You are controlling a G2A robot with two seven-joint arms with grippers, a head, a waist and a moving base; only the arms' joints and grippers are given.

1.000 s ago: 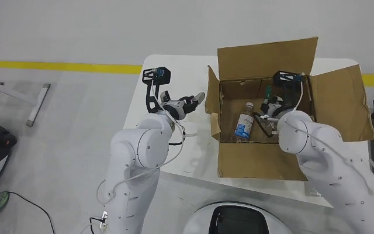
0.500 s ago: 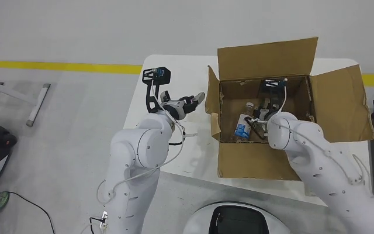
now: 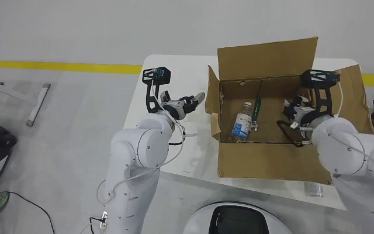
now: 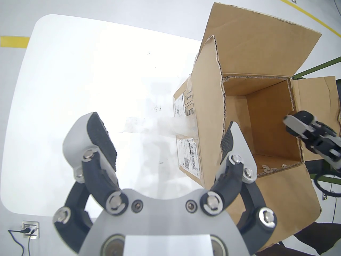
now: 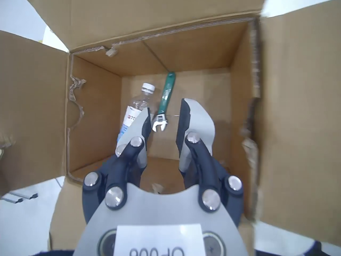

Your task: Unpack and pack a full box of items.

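Observation:
An open cardboard box (image 3: 263,161) stands on the right half of the white table (image 3: 175,64). On its floor lie a clear bottle (image 3: 241,124) with a white cap and a green-handled wrench (image 3: 256,111), side by side. My right gripper (image 3: 290,117) hangs over the box's right part, open and holding nothing. In the right wrist view the bottle (image 5: 136,107) and the wrench (image 5: 165,94) lie beyond the right gripper (image 5: 165,107). My left gripper (image 3: 190,102) is open above the table, just left of the box (image 4: 255,54), as the left wrist view shows it (image 4: 162,121).
All the box flaps are folded outward; the left one (image 3: 267,58) stands nearly upright. A small clear object (image 3: 314,189) lies on the table by the box's near right corner. The table's left part is bare.
The right gripper went left to the bottle, then drew back to the box's right side. The wrench now lies free beside the bottle. The left arm has not moved.

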